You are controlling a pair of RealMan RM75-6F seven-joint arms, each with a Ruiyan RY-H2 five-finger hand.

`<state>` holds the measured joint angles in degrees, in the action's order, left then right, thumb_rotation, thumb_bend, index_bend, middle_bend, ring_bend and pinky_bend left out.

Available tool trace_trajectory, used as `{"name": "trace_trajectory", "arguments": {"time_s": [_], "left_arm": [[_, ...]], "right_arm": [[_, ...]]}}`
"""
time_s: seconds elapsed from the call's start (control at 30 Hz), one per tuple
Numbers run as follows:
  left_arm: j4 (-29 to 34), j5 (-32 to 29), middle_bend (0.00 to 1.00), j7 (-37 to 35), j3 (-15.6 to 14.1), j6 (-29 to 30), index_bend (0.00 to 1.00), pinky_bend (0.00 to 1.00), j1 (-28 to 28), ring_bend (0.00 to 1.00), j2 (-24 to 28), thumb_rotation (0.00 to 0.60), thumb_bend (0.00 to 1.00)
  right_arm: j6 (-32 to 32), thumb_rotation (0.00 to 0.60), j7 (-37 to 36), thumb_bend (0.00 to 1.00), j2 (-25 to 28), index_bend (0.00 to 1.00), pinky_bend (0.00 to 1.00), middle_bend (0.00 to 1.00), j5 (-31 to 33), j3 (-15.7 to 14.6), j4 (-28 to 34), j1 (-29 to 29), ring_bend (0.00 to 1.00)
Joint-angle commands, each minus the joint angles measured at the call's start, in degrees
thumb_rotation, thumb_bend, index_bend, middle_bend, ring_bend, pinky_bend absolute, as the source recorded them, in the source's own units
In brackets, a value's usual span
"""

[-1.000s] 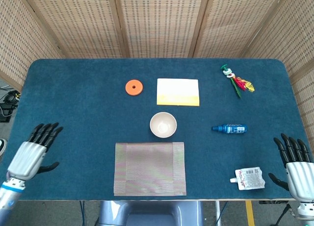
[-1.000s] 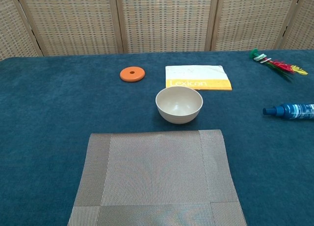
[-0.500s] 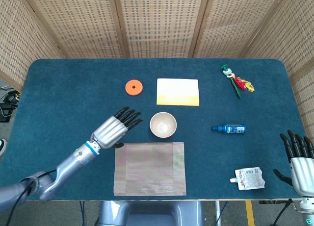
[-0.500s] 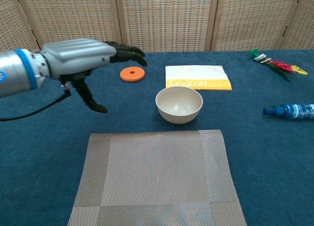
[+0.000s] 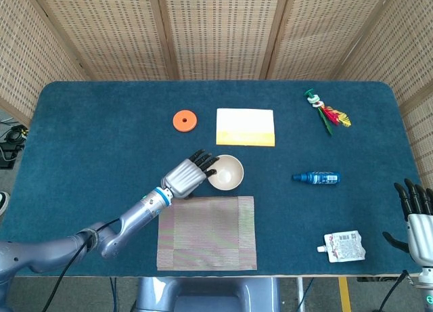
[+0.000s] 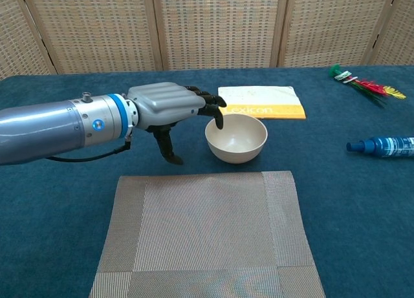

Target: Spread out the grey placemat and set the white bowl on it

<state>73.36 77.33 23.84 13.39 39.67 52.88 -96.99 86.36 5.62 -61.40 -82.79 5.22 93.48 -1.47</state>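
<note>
The grey placemat [image 5: 207, 232] [image 6: 207, 236] lies flat and spread out at the table's front edge. Just behind it stands the white bowl [image 5: 228, 172] [image 6: 238, 139], upright and empty. My left hand [image 5: 188, 174] [image 6: 165, 108] is at the bowl's left rim, its fingertips [image 6: 217, 116] curled over the rim and its thumb hanging outside the wall, apart from it. The hand does not hold the bowl, which rests on the table. My right hand [image 5: 419, 218] is at the front right corner, fingers apart, holding nothing.
An orange disc [image 5: 184, 120] and a white and yellow booklet [image 5: 245, 126] lie behind the bowl. A blue bottle [image 5: 316, 178] lies to the right, a white pouch [image 5: 344, 246] near the front right, a colourful toy [image 5: 327, 112] at the back right.
My left arm has swung from the table's left edge to the bowl, and its fingertips now hook over the left rim. My right hand has shifted slightly to the right.
</note>
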Motion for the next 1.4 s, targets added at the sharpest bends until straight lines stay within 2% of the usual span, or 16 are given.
{"name": "trace_trajectory", "arguments": {"time_s": [0.03, 0.17, 0.33, 0.47, 0.57, 0.77, 0.93, 1.17, 1.3, 1.4], "left_arm": [[-1.9, -1.3, 0.00, 0.5, -0.3, -0.2, 0.24, 0.00, 1.2, 0.00, -1.8, 0.600, 0.27], [-4.2, -3.1, 0.00, 1.1, -0.4, -0.4, 0.28, 0.00, 2.7, 0.00, -4.3, 0.600, 0.32], [-5.3, -6.7, 0.00, 3.4, -0.5, -1.5, 0.41, 0.00, 3.9, 0.00, -5.5, 0.600, 0.48], [-5.2, -9.1, 0.00, 5.5, -0.6, -1.1, 0.54, 0.00, 4.4, 0.00, -5.7, 0.600, 0.48], [-4.7, -10.6, 0.00, 7.0, -0.7, 0.2, 0.60, 0.00, 4.5, 0.00, -5.6, 0.600, 0.49], [-2.1, -12.6, 0.00, 8.2, -0.3, 3.6, 0.62, 0.00, 3.7, 0.00, -3.0, 0.600, 0.49], [1.1, -14.2, 0.00, 8.3, -0.2, 6.8, 0.63, 0.00, 1.9, 0.00, 1.5, 0.600, 0.49], [2.3, -15.3, 0.00, 3.8, -0.8, 10.1, 0.64, 0.00, -2.6, 0.00, 8.3, 0.600, 0.50], [-2.0, -15.8, 0.00, -4.2, -2.1, 10.9, 0.66, 0.00, -7.8, 0.00, 13.6, 0.600, 0.50], [-5.0, -14.2, 0.00, -10.8, -3.0, 10.8, 0.66, 0.00, -10.2, 0.00, 14.9, 0.600, 0.49]], "right_arm": [[0.0, 0.600, -0.3, 0.00, 0.1, 0.00, 0.00, 0.00, 0.1, 0.1, -0.1, 0.0, 0.00], [0.1, 0.600, -0.7, 0.00, 0.2, 0.00, 0.00, 0.00, 0.2, 0.1, -0.2, 0.0, 0.00], [-0.1, 0.600, -0.7, 0.00, 0.2, 0.00, 0.00, 0.00, 0.4, 0.1, -0.4, -0.1, 0.00], [-0.2, 0.600, -0.9, 0.00, 0.2, 0.00, 0.00, 0.00, 0.4, 0.0, -0.4, -0.1, 0.00], [-0.1, 0.600, -1.1, 0.00, 0.3, 0.00, 0.00, 0.00, 0.3, 0.0, -0.5, 0.0, 0.00], [0.7, 0.600, -1.5, 0.00, 0.5, 0.00, 0.00, 0.00, -0.5, -0.2, -0.1, 0.3, 0.00], [1.4, 0.600, -1.3, 0.00, 0.7, 0.00, 0.00, 0.00, -1.7, -0.7, 0.5, 0.6, 0.00], [2.0, 0.600, -0.7, 0.00, 0.6, 0.00, 0.00, 0.00, -3.3, -1.6, 1.1, 0.9, 0.00], [2.5, 0.600, 0.1, 0.00, 0.4, 0.00, 0.00, 0.00, -5.0, -2.5, 1.7, 1.1, 0.00], [2.7, 0.600, 0.3, 0.00, 0.4, 0.00, 0.00, 0.00, -5.6, -2.8, 2.0, 1.2, 0.00]]}}
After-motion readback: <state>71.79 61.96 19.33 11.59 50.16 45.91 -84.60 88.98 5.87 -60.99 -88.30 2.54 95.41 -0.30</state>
